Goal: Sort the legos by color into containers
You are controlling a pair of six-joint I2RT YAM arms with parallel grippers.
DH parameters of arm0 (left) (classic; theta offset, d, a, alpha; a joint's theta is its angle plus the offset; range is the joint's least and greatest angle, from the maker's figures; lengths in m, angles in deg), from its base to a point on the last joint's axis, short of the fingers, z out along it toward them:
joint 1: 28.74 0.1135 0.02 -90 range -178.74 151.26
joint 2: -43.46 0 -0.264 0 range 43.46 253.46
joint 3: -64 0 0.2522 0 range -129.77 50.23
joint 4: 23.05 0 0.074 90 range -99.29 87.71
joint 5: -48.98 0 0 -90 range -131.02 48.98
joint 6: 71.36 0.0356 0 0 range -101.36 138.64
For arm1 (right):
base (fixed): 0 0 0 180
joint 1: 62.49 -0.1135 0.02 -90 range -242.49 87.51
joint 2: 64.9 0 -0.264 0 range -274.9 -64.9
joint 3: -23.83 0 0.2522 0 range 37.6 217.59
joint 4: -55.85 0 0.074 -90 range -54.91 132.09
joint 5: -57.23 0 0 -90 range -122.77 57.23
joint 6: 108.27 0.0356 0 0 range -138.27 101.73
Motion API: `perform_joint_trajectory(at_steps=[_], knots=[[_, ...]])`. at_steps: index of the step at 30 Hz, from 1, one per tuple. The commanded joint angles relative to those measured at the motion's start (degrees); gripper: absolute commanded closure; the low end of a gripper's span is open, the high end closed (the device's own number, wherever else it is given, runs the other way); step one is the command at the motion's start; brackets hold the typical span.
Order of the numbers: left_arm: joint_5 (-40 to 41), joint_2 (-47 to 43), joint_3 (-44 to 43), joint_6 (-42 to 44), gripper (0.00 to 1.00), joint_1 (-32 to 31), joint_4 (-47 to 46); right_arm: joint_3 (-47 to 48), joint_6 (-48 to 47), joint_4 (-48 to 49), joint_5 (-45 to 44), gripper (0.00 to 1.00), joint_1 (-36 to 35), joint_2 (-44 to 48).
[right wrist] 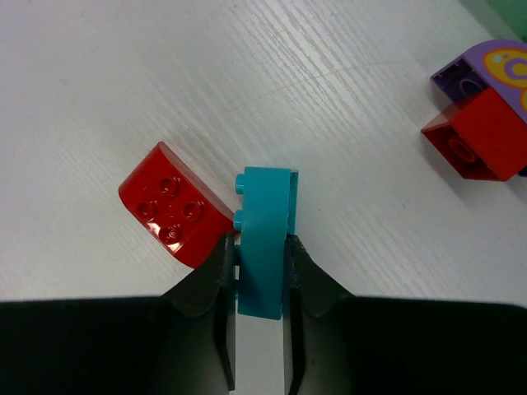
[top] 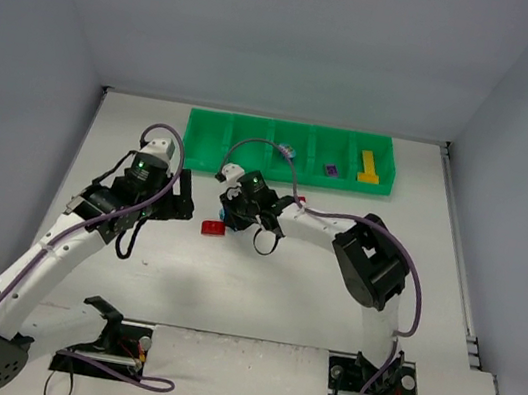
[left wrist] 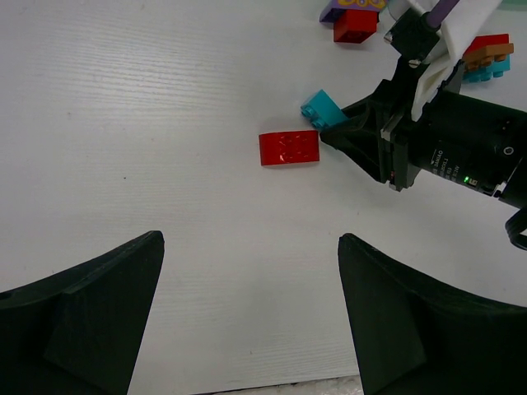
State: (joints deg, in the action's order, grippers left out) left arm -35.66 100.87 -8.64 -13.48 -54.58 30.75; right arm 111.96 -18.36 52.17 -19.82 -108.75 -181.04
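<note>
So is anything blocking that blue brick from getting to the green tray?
Nothing visible does. The right hand grips the cyan brick; a red brick beside it and a purple-and-red pair nearby lie low, so lifting should clear them toward the green tray.

The left arm (top: 52, 253) stretches diagonally forward from its base, and the left gripper (left wrist: 249, 240) points down with jaws spread wide. The right arm (top: 319, 229) folds at the elbow and reaches leftward; the right gripper (right wrist: 262, 247) sits low, fingers pinching a cyan brick (right wrist: 265, 206).

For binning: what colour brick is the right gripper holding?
Cyan brick, best in right wrist view.
</note>
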Motion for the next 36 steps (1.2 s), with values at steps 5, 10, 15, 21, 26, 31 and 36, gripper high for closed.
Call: perform_joint_trajectory(at_steps=[5,10,15,21,26,31,36], knots=[[0.4,-0.6,-1.6,1.2,0.20,0.1,-1.6,2.1,-1.4,2.1,-7.3,1.00,4.1,9.3],[0.3,0.1,-1.1,2.7,0.20,0.1,-2.7,6.5,-0.9,2.2,-11.7,1.00,11.9,12.0],[-1.7,1.7,-0.5,4.8,0.20,0.2,-4.7,15.1,-1.0,0.7,-14.5,0.99,18.7,6.7],[-5.4,8.0,-0.5,6.5,0.20,0.1,-7.8,24.0,0.1,0.1,-11.3,0.84,23.2,-2.1],[-7.2,13.7,-2.7,6.2,0.20,0.0,-10.1,27.5,0.1,-0.6,-9.2,0.53,23.7,-4.8],[-8.1,21.1,-4.9,3.9,0.20,-0.3,-10.9,25.9,0.1,-0.6,-8.7,0.42,23.8,-2.4],[-8.4,29.3,-7.4,0.0,0.19,-1.0,-12.9,19.6,2.4,-0.5,-7.9,0.41,23.8,5.2]])
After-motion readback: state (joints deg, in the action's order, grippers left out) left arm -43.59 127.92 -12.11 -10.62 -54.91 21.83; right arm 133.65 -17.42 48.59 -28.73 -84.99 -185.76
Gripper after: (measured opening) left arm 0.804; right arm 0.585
